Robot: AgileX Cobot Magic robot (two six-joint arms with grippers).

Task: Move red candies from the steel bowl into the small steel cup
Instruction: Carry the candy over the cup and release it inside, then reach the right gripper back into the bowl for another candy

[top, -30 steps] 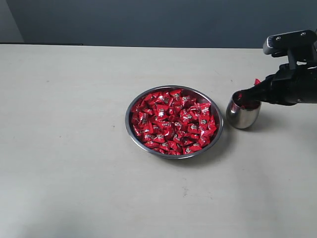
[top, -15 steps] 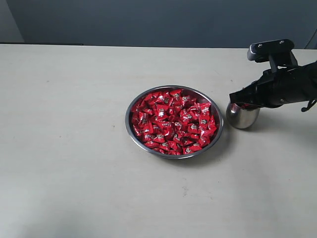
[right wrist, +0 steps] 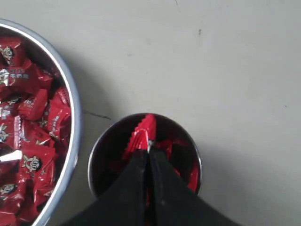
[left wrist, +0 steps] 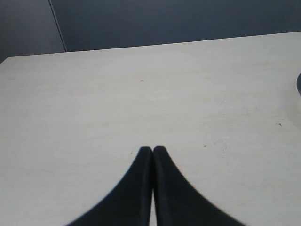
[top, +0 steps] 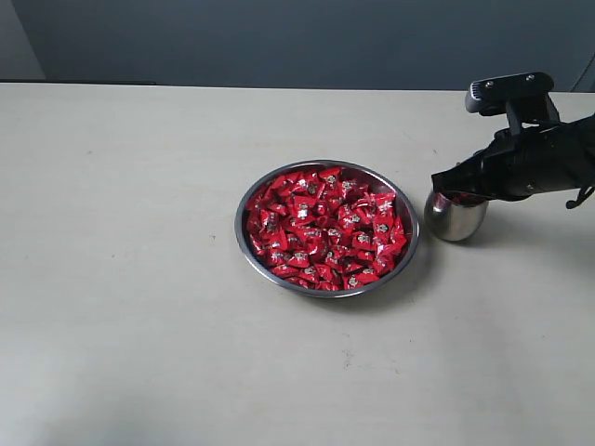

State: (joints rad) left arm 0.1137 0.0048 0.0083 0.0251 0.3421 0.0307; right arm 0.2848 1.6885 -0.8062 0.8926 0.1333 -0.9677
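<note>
The steel bowl (top: 238, 228) is seen near the middle of the pale table (top: 139, 307), and it is filled almost to the rim with red candies (top: 325, 228). The small steel cup (top: 455, 221) is set upright just beside the bowl, on its right in the exterior view, with a narrow strip of table left between the two rims. A few red wrappers can be made out inside the cup. The right gripper (top: 437, 178) is held over the cup's mouth, on the side of the cup away from the bowl's centre. Its jaws are pressed nearly together, and a red-wrapped candy (right wrist: 143, 129) is pinched at their tips, above the cup's opening. The left gripper (left wrist: 153, 149) is shown only by its own wrist camera. Its jaws are closed against each other with nothing between them, above bare table. Its place relative to the bowl cannot be told
</note>
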